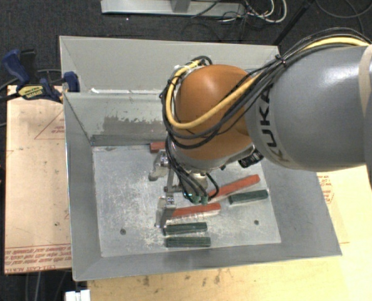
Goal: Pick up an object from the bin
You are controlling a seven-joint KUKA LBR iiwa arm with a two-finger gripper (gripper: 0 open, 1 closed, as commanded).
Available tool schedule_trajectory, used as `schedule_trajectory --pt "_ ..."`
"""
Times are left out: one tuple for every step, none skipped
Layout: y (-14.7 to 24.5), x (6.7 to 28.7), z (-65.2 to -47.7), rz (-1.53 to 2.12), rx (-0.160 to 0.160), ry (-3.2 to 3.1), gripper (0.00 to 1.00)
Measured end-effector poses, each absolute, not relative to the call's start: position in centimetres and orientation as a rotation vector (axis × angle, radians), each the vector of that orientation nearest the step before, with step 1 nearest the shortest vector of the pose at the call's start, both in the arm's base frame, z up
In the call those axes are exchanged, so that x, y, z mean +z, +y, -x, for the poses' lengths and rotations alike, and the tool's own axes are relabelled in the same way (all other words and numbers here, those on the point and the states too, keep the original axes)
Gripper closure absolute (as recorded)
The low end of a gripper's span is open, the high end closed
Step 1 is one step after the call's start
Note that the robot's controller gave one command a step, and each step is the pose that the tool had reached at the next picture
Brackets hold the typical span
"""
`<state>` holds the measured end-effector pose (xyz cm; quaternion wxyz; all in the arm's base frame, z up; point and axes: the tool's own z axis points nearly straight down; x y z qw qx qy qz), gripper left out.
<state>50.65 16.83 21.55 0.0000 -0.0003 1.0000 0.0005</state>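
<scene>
In bin (pixel 117 193), sticks (pixel 186 228) beside claw (pixel 166 211)

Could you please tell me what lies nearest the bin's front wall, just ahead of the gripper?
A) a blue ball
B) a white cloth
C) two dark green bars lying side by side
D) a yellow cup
C: a dark green bar and a second dark green bar lie parallel by the front wall of the bin, just ahead of a red bar beside the gripper.

Bin (pixel 111 193) grey, floor scuffed with pale whitish scratches; wrist cover (pixel 211 99) glossy orange-brown; arm (pixel 324 111) silver-grey, black lettering; cables (pixel 192 123) yellow and black; flat sticks (pixel 236 185) red-orange; bars (pixel 248 197) dark green.
</scene>
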Motion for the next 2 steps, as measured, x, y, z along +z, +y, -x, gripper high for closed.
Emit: schedule_trajectory --pt "15.1 17.4 -50.6 0.132 0.003 3.135 0.0" --pt "13.1 11.2 -50.7 0.067 0.003 3.137 0.0"
